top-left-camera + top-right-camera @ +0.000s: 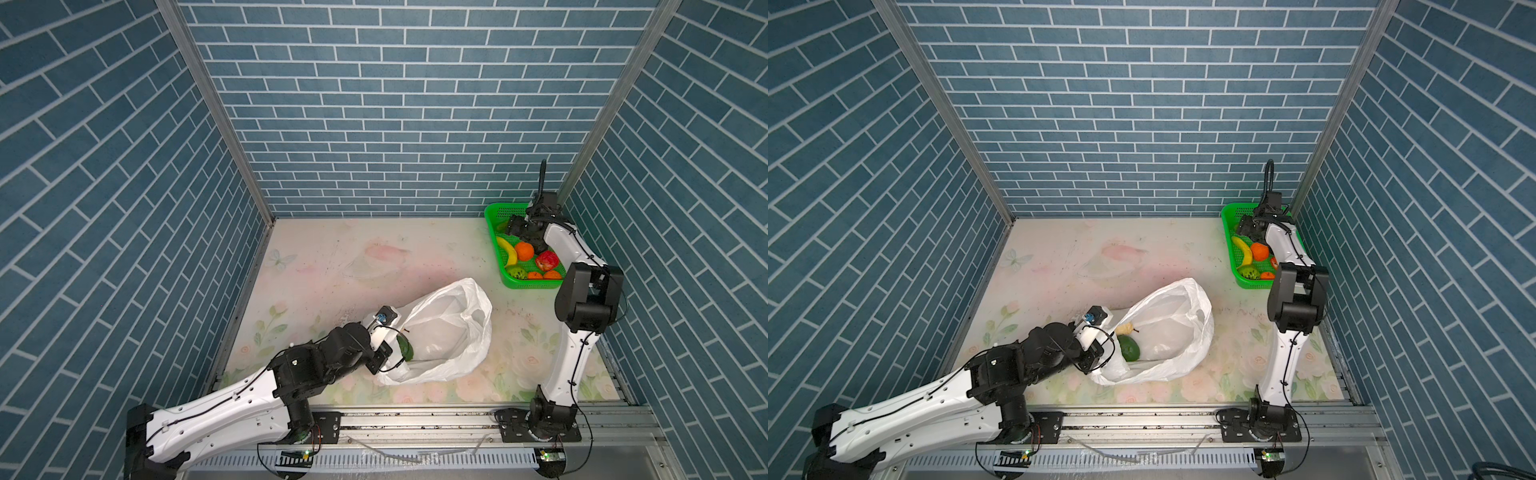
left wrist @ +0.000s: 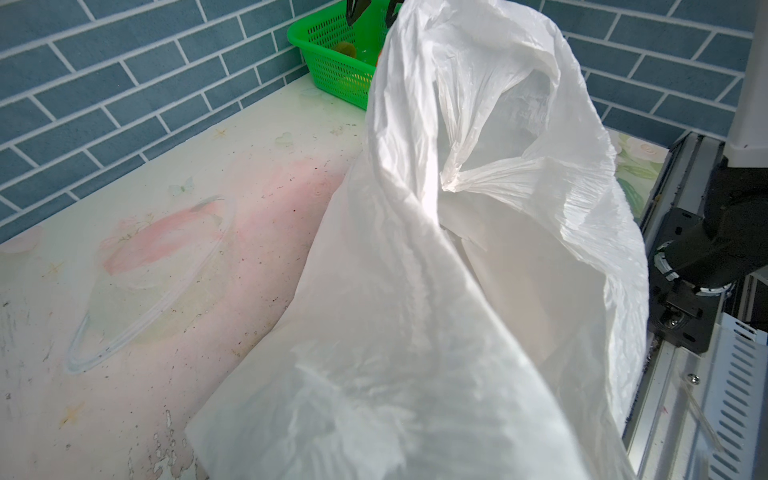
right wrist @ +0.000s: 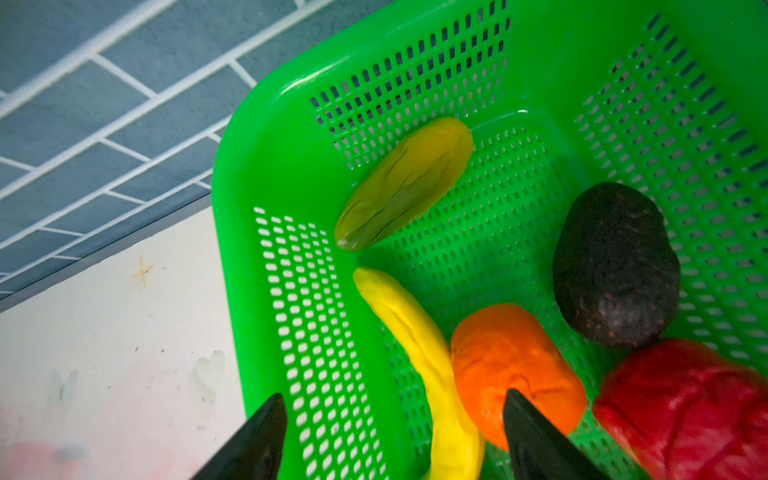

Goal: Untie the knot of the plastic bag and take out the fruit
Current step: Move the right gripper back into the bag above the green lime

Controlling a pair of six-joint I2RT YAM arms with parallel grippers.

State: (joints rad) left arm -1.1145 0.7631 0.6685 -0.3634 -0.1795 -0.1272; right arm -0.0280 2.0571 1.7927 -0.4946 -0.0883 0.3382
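The left gripper (image 1: 382,358) is clamped shut and appears to pinch the near rim of the thin, crinkly, translucent white plastic bag (image 1: 449,328). The bag lies near the middle of the floral desk (image 1: 332,266) with its mouth gaping. No knot shows, so I judge it already undone. Just inside the rim sit a smooth green avocado-shaped toy fruit (image 1: 1128,348) and a cream-white toy fruit (image 1: 1125,329).

The film looks limp and slippery and would likely sag shut if released. The fruit look light and a little squashy, best taken across the narrow middle through the open mouth.

In the far right corner stands the green mesh plastic basket (image 1: 494,212), which holds a yellow banana (image 3: 415,353), an orange tangerine (image 3: 511,357), a bumpy red fruit (image 3: 685,399) and others. The right gripper (image 3: 392,397) hangs over it, fingers spread and empty.
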